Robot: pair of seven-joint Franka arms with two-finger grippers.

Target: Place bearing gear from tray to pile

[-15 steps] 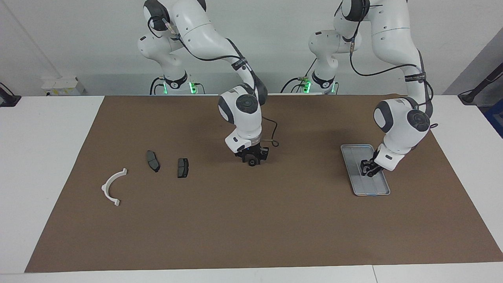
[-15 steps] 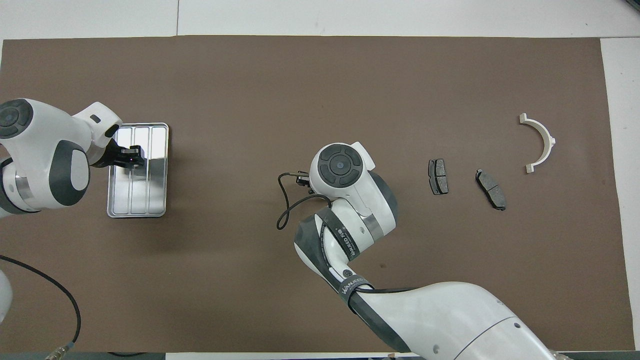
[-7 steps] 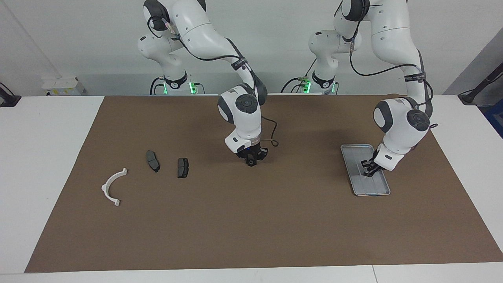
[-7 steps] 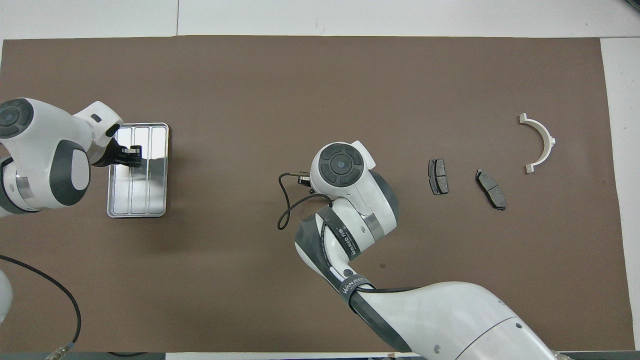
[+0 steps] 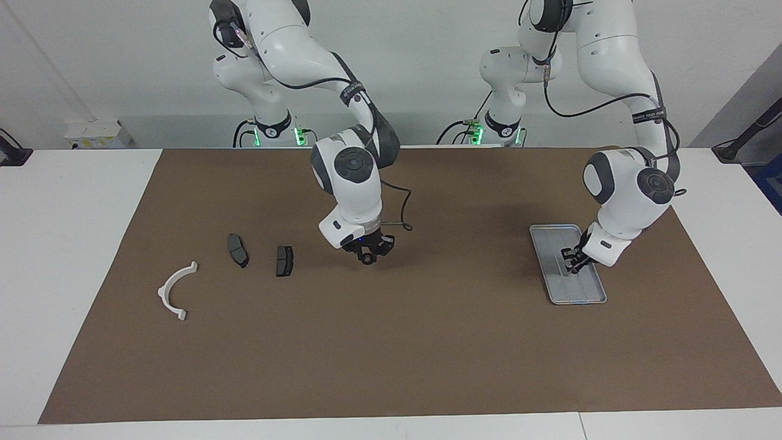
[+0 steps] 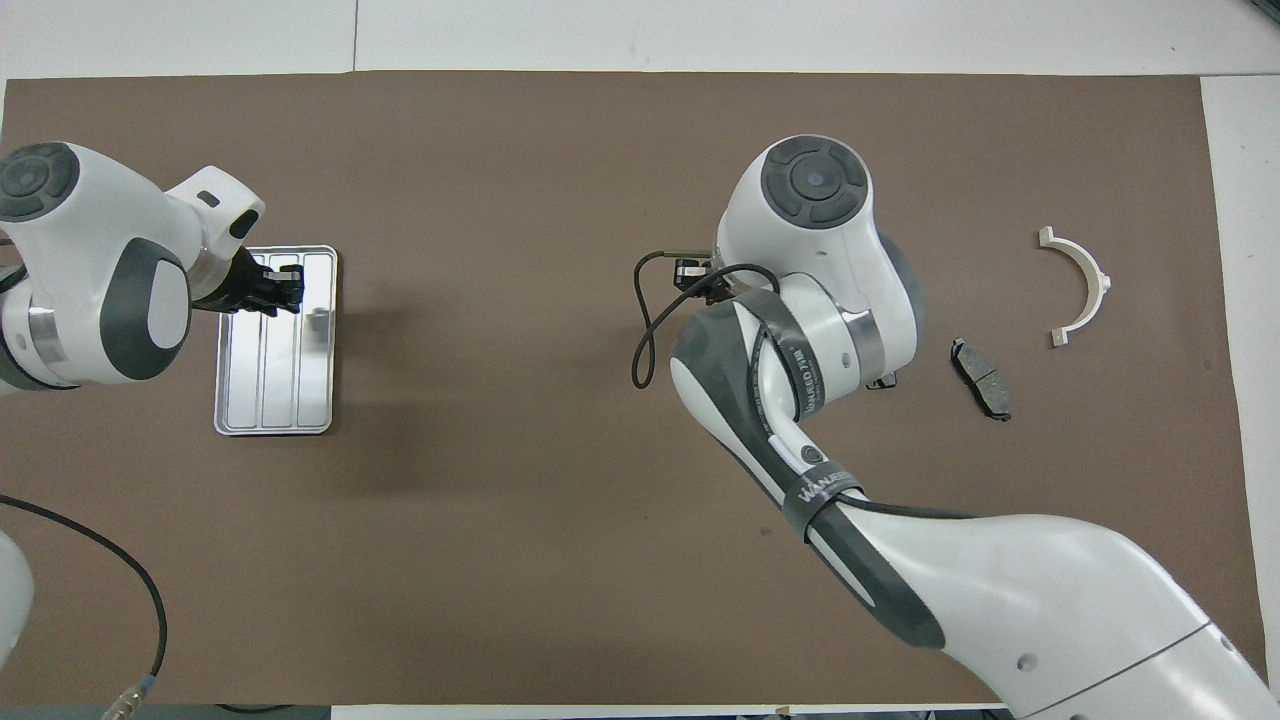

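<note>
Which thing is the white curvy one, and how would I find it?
Start on the brown mat and go toward the right arm's end. Past the two dark brake pads lies a white half-ring bracket. It is the only white, arched part there.

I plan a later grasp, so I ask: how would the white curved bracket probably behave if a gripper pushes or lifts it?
The white curved bracket lies flat on the mat, so it would probably slide rather than roll. It looks thin, likely light. Pushed at one end, its open arc may turn.
</note>
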